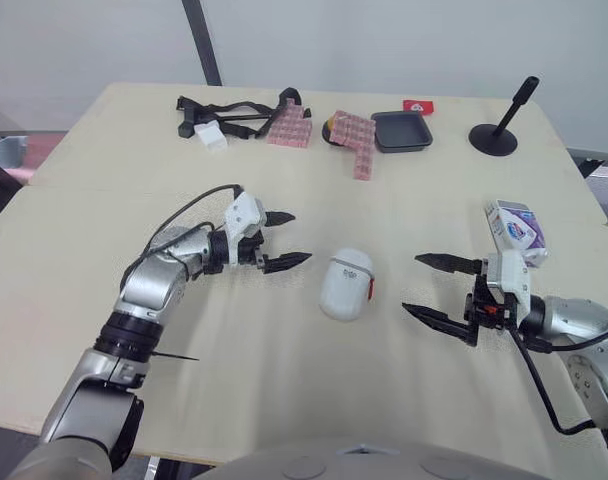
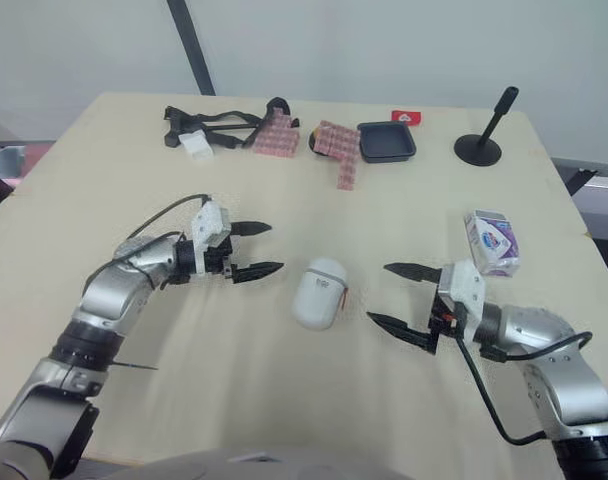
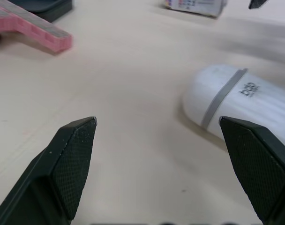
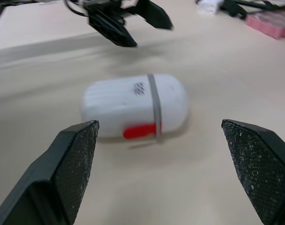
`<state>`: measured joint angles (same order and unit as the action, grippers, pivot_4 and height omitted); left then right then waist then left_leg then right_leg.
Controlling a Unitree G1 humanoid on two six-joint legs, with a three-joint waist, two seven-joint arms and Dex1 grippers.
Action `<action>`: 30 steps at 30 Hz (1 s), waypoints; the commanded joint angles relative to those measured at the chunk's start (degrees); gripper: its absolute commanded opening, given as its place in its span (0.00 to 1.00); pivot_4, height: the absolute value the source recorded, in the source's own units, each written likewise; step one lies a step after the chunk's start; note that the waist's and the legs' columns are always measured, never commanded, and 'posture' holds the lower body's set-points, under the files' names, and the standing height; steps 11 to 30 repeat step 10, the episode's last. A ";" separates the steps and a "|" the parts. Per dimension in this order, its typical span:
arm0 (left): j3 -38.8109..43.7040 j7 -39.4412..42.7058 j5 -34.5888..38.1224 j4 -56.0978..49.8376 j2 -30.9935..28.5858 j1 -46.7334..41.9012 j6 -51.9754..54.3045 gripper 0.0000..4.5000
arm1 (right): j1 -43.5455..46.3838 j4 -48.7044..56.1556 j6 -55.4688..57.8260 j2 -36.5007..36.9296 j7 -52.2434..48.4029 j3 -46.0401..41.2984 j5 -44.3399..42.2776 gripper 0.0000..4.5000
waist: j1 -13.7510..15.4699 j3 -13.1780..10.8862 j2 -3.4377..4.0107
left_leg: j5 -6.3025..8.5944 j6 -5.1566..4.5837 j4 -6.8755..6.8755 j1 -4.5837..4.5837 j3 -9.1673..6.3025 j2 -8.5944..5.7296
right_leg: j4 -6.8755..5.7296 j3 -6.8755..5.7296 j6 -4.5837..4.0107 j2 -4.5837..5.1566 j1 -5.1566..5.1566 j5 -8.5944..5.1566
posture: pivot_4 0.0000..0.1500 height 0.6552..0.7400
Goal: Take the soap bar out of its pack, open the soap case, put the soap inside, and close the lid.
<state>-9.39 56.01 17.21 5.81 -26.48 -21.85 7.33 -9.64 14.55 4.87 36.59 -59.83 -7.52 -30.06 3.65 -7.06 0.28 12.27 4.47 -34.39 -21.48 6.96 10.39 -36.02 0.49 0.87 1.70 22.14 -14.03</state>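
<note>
**Jaws apart on either side of a shut soap case**

Jaws of the left gripper [image 1: 301, 237] spread wide, holding nothing, tips aimed at the white soap case [image 1: 346, 283] and just short of it. Jaws of the right gripper [image 1: 411, 282] likewise wide apart and empty, facing the case from the opposite side, a little farther off.

Case lying on the pale worktop [image 1: 284, 370] between the two grippers, lid shut, grey band round its body, red latch [image 4: 140, 131] turned toward the right gripper.

Farther right, the soap pack [image 1: 516, 228], a white and purple carton, resting near the worktop's right edge, just beyond the right wrist and well apart from the case. Sealed or opened: impossible to tell.

Along the far edge, left to right: black straps [image 1: 229, 112], a white block [image 1: 211, 138], pink blocks [image 1: 290, 127], a black tray [image 1: 401, 130], a small red tag [image 1: 418, 106], a black stand [image 1: 494, 138] with a tilted post.
</note>
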 commanded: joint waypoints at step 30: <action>2.09 -6.30 -4.12 -7.74 -2.11 10.32 -0.80 0.99 | -1.65 -2.67 -3.36 -1.30 3.80 -5.51 1.05 1.00 | -0.52 -0.01 -0.01 | -0.01 -0.01 0.00 0.10 -0.01 0.03 | -0.16 0.02 -0.01 -0.02 0.00 0.00 | 1.00 1.00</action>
